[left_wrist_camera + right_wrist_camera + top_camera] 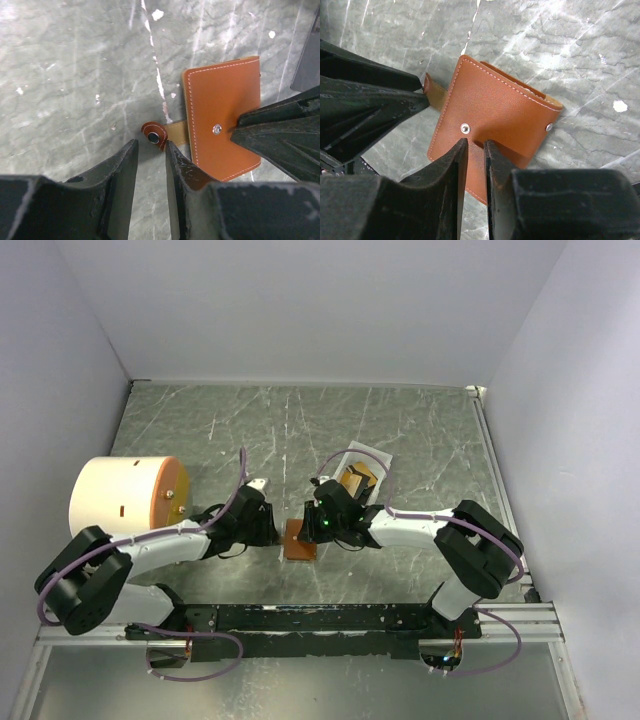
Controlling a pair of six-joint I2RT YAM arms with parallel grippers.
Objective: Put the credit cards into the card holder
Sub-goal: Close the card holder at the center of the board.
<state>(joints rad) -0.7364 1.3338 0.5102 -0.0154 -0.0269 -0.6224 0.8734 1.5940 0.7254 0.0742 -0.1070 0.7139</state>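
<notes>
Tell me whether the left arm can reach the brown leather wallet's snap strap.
Probably yes: the brown leather wallet's round-ended strap tab lies just ahead of the left claw, nothing between. The right claw presses only the wallet's cover.

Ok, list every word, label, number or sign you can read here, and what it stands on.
No text can be read.
Card holder: plain leather, stitching and snap studs, no lettering.
Cards in the white tray: too small to read in the top view.
Cream cylinder: no print visible.
</notes>
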